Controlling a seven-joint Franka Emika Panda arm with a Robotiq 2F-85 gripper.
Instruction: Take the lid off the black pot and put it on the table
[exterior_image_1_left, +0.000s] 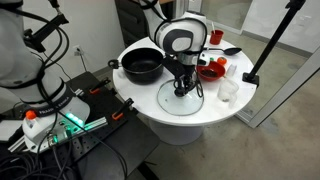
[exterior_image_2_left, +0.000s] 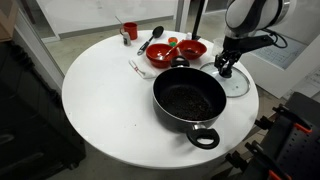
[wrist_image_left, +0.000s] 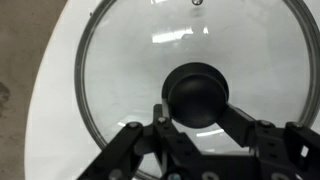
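Observation:
The glass lid (exterior_image_1_left: 172, 98) lies flat on the white table (exterior_image_1_left: 135, 92), beside the open black pot (exterior_image_1_left: 141, 66). My gripper (exterior_image_1_left: 183, 85) stands straight over the lid with its fingers on either side of the black knob. In the wrist view both fingers of the gripper (wrist_image_left: 197, 112) touch the knob, and the lid (wrist_image_left: 130, 70) fills the frame over the white tabletop. In an exterior view the lid (exterior_image_2_left: 238, 84) sits near the table's edge, to the right of the pot (exterior_image_2_left: 188, 100), with the gripper (exterior_image_2_left: 224, 68) on it. The pot is empty.
Two red bowls (exterior_image_2_left: 165, 54) (exterior_image_2_left: 192, 49) stand behind the pot, with a black spoon (exterior_image_2_left: 155, 37) and a red cup (exterior_image_2_left: 130, 31) further back. A white cup (exterior_image_1_left: 228, 90) stands close to the lid. A black stand pole (exterior_image_1_left: 268, 45) rises beside the table.

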